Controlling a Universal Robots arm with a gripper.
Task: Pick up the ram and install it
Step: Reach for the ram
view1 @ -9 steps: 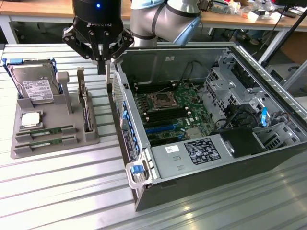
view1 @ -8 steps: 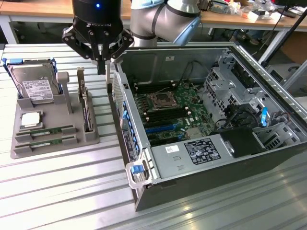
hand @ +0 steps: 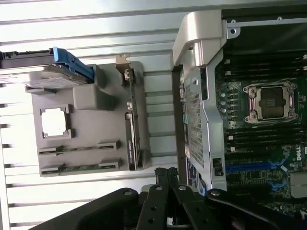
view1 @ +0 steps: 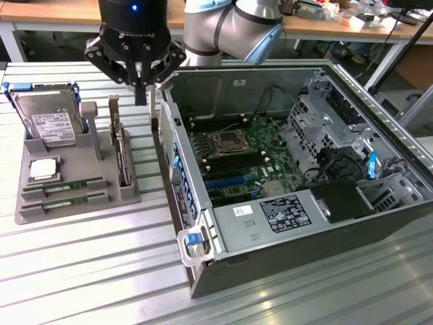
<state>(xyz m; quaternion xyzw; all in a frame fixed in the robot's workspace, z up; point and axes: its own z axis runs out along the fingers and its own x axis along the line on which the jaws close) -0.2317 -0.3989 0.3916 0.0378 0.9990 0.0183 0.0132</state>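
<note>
Two ram sticks lie edge-up in slots at the near end of the grey tray (view1: 27, 210): one ram stick (view1: 64, 184) (hand: 79, 147) and a second (view1: 64, 201) (hand: 79, 167) beside it. Both are thin green boards with black chips. My gripper (view1: 141, 95) (hand: 165, 173) hangs above the gap between the tray and the open computer case (view1: 270, 223). Its black fingers are pressed together, shut, with nothing between them. It is well above and off to the side of the ram, touching neither stick.
The tray also holds a silver hard drive (view1: 51, 122) (hand: 43, 72), a processor chip (view1: 42, 169) (hand: 55, 122) and an upright expansion card (view1: 120, 152) (hand: 130, 124). Inside the case, the motherboard (view1: 250, 159) shows a processor socket (view1: 226, 142) (hand: 268, 100) flanked by long memory slots.
</note>
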